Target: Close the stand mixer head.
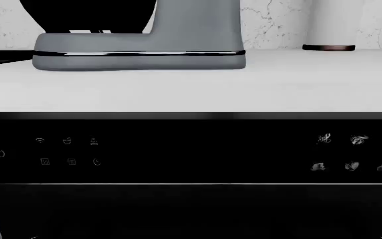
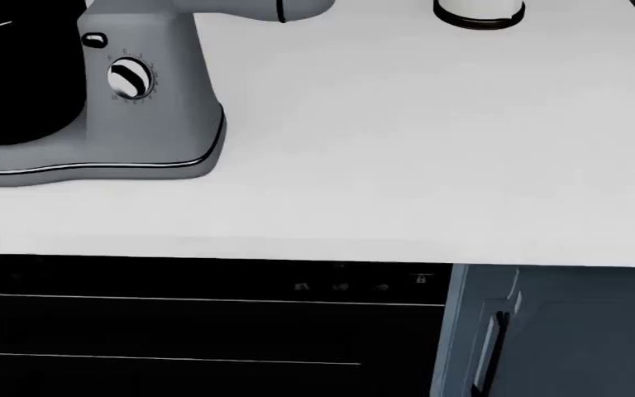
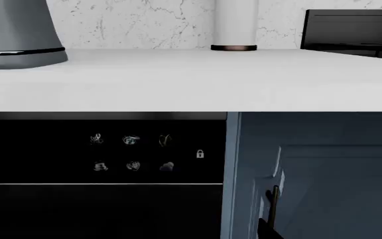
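Observation:
The grey stand mixer stands at the back left of the white countertop [image 2: 406, 149]. Only a rounded tip of the stand mixer head [image 2: 251, 8], with its dark seam, shows at the top edge of the head view; the rest is cut off, so its tilt cannot be judged. Below it are the grey column [image 2: 146, 91] with a silver-white dial with a black bar across it and the glossy black bowl [image 2: 14, 83]. The left wrist view shows the mixer's base [image 1: 138, 59], column and bowl from counter height. The right wrist view shows only a corner of the mixer [image 3: 15, 35]. Neither gripper is in view.
A white cylinder with a brown foot [image 2: 479, 12] stands at the back of the counter, right of the mixer. A black appliance [image 3: 353, 30] sits at the back right. Under the counter are a black dishwasher front [image 2: 185, 331] and a blue-grey cabinet door [image 2: 560, 331] with a dark handle.

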Motion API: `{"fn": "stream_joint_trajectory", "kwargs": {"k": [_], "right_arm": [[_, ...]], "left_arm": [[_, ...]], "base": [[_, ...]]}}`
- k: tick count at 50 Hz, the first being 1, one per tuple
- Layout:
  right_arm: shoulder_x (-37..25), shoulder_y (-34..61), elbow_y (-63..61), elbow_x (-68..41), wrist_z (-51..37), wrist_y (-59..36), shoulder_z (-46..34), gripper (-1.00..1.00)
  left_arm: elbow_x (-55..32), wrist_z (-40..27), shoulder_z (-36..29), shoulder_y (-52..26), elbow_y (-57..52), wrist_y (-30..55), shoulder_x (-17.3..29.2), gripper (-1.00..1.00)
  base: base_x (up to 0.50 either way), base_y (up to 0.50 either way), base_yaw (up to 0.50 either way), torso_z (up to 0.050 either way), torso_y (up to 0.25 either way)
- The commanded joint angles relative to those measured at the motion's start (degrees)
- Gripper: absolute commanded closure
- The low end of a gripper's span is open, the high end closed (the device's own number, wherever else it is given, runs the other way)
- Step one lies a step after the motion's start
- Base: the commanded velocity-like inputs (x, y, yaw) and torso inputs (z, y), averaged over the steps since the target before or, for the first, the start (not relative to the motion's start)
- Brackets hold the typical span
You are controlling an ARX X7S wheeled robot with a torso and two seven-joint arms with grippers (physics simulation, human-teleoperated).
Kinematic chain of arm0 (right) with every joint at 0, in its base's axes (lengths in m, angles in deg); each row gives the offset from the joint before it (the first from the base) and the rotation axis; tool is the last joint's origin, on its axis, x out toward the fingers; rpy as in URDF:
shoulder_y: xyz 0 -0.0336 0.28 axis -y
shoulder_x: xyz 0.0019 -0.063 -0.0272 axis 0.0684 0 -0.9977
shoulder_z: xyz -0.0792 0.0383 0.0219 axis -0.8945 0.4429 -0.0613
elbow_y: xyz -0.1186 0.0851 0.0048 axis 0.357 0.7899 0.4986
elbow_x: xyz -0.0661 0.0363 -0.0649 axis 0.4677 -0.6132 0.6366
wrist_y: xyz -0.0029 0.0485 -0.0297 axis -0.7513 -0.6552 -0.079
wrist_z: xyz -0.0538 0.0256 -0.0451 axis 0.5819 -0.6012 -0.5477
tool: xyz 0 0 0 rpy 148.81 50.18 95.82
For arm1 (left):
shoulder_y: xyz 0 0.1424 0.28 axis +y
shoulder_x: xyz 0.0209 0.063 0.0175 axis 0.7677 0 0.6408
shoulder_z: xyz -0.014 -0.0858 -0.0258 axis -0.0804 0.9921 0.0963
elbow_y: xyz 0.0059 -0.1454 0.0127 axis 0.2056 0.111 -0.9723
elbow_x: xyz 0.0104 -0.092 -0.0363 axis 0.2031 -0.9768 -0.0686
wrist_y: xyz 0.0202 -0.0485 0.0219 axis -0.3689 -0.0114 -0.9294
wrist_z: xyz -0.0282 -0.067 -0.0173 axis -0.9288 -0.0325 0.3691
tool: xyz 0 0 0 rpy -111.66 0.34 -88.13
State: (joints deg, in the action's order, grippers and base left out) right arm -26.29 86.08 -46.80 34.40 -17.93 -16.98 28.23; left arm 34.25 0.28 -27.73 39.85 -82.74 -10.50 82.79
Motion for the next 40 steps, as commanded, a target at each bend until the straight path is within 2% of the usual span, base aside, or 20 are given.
{"fn": "stream_joint_trajectory", "kwargs": {"k": [1,17,20,21,36,40], "right_arm": [[-1.5,-0.1,-0.4,-1.5,-1.9,-0.3,-1.9,-1.00],[-3.6,0.0,-0.3,-2.7,-3.8,0.0,-4.7,-1.00],[-3.6,0.0,-0.3,-2.7,-3.8,0.0,-4.7,-1.00],[-0.7,0.0,0.2,0.3,-0.4,0.2,-1.3,-1.00],[-2.9,-0.6,-2.5,-0.9,-4.2,-1.7,-4.6,-1.00],[-3.7,-0.1,-5.1,-1.5,-4.8,-3.4,-4.4,-1.00]], "left_arm": [[-0.7,-0.8,-0.8,-0.1,0.2,-0.1,0.7,-1.00],[-3.8,-3.5,-3.6,-0.2,-0.4,1.6,3.1,-1.00],[-3.8,-3.5,-3.6,-0.2,-0.4,1.6,3.1,-1.00],[-1.3,-0.8,-0.8,0.0,-0.4,1.5,0.8,-1.00],[-4.0,-3.0,-3.5,-0.1,-0.6,2.2,3.2,-1.00],[-3.7,-4.8,-4.1,1.5,-6.6,4.5,3.3,-1.00]], "base": [[0.00,0.00,0.00,0.000,0.000],[0.00,0.00,0.00,0.000,0.000],[0.00,0.00,0.00,0.000,0.000],[0.00,0.00,0.00,0.000,0.000],[0.00,0.00,0.00,0.000,0.000],[0.00,0.00,0.00,0.000,0.000]]}}
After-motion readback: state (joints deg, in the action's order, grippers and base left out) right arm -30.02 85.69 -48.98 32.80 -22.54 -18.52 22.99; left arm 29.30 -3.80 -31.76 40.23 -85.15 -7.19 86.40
